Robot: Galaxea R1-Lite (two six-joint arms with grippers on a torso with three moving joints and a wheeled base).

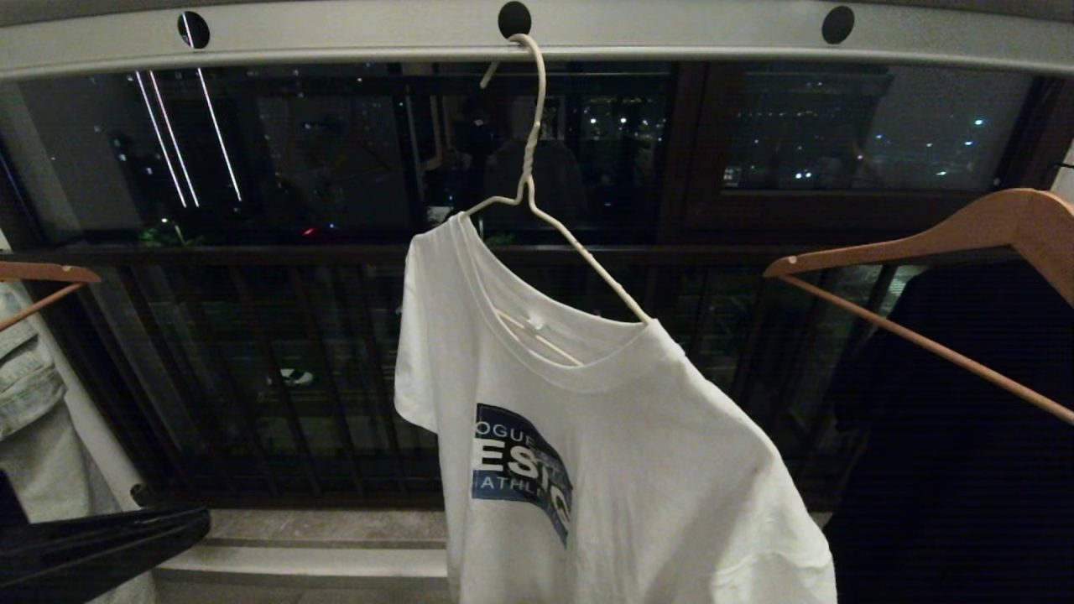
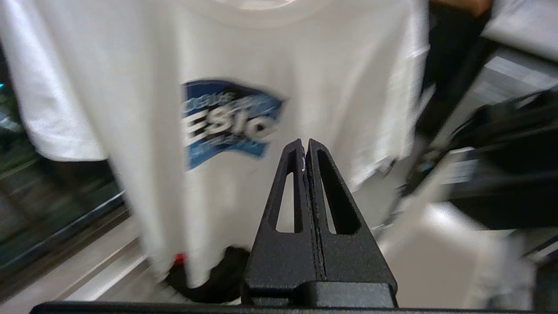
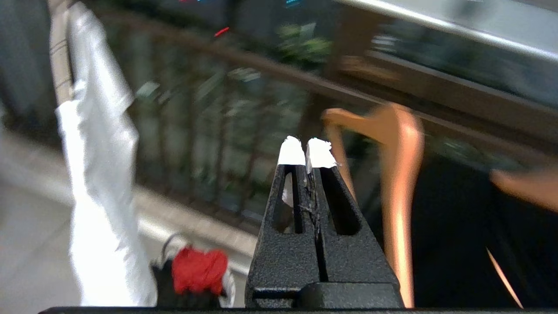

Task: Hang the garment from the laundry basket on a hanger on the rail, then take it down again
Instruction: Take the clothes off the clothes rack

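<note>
Head view: T-shirt (image 1: 604,470) is on the wire hanger (image 1: 537,193), hook through a hole in the rail (image 1: 352,38). It sits lopsided; the hanger's right arm is bare down to the collar, shirt bunched toward the left shoulder. Only the left arm shows here.

Left end effector (image 2: 305,146): clenched, empty, in front of the shirt's chest print, not touching. Right end effector (image 3: 307,155): clenched, empty, beside a wooden hanger (image 3: 392,144) carrying a black garment (image 3: 457,240), shirt well off to the side.

My read: hanging is done, take-down is next. To do it well:
- open one end effector, grasp the hanger at the twisted neck, not the fabric
- lift until the hook clears the hole, then pull back
- use the other arm to support the shirt, since it could slide off the low side
- keep clear of the wooden hangers on either side

Hard to tell:
- shirt hem cut off in head view
- basket not clearly seen; a dark shape with something red (image 3: 198,270) below the shirt may be it
- wrist views blurred
- how deep the hook sits in the hole
</note>
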